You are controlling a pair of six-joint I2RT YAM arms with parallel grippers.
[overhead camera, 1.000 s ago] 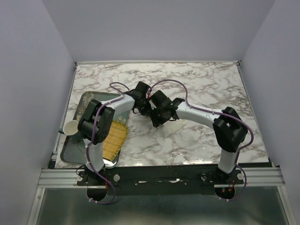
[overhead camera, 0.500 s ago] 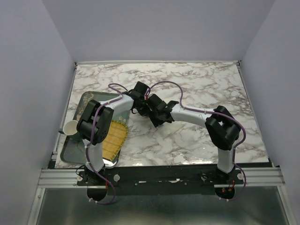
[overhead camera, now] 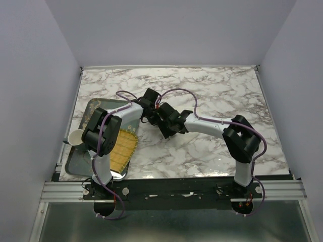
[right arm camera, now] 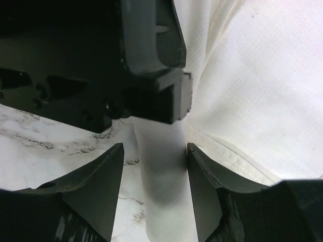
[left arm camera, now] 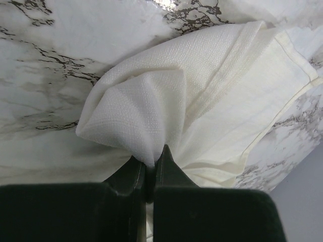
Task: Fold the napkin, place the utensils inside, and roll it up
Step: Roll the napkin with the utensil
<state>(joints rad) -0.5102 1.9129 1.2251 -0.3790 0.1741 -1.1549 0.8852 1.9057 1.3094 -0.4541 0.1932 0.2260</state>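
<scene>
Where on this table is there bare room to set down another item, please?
Bare: the far strip of the table along the back wall, and the near patch between the arm bases. Crowded: the centre, where left gripper and right gripper meet at the napkin, and the left edge with tray, yellow mat and cup.

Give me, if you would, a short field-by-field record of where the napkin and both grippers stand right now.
napkin: cream cloth, bunched on the marble table, not yet rolled
left gripper: jaws shut on a pinched fold of the napkin
right gripper: jaws open, a strip of napkin between them, close beside the left gripper
tray: on the table's left side, holding a yellow mat
cup: at the tray's left edge
</scene>
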